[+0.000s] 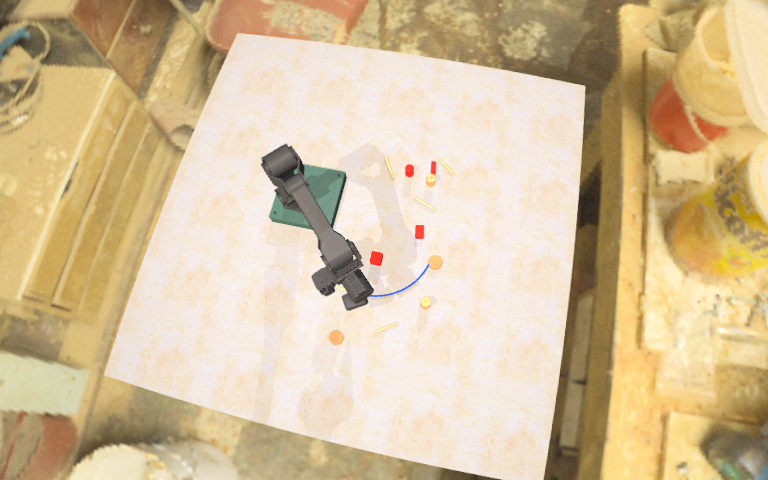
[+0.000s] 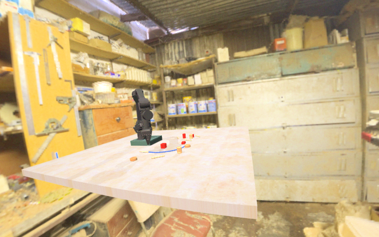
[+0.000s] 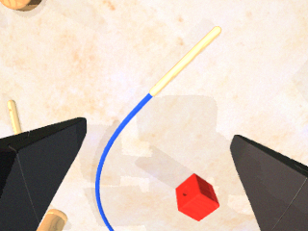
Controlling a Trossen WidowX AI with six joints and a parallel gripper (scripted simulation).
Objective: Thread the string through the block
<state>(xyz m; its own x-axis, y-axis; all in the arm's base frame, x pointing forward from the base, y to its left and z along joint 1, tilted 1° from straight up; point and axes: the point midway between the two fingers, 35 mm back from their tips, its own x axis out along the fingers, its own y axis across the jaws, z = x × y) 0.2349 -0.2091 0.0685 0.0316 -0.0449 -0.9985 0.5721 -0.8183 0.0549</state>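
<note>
The thin wooden stick (image 2: 143, 151) (image 3: 185, 62) lies flat on the table, joined to the blue string (image 1: 399, 291) (image 2: 165, 151) (image 3: 98, 178). The string curves to the round orange button (image 1: 434, 262) (image 2: 187, 145). A red block (image 1: 376, 258) (image 2: 163, 145) (image 3: 196, 197) stands inside this curve; a small dark hole shows on one face in the wrist view. My gripper (image 3: 161, 134) is wide open and empty above the table. In the wrist view the stick lies beyond the fingertips, right of centre. In the top view the gripper hides most of the stick.
A loose orange disc (image 1: 335, 337) (image 2: 133, 159), a loose stick (image 1: 385, 327) (image 2: 158, 157) and a wooden cylinder (image 1: 425, 302) (image 2: 179, 149) lie outside the string's curve. Another red block (image 1: 419, 231) and a red cylinder (image 1: 409, 169) stand farther off, with several loose sticks.
</note>
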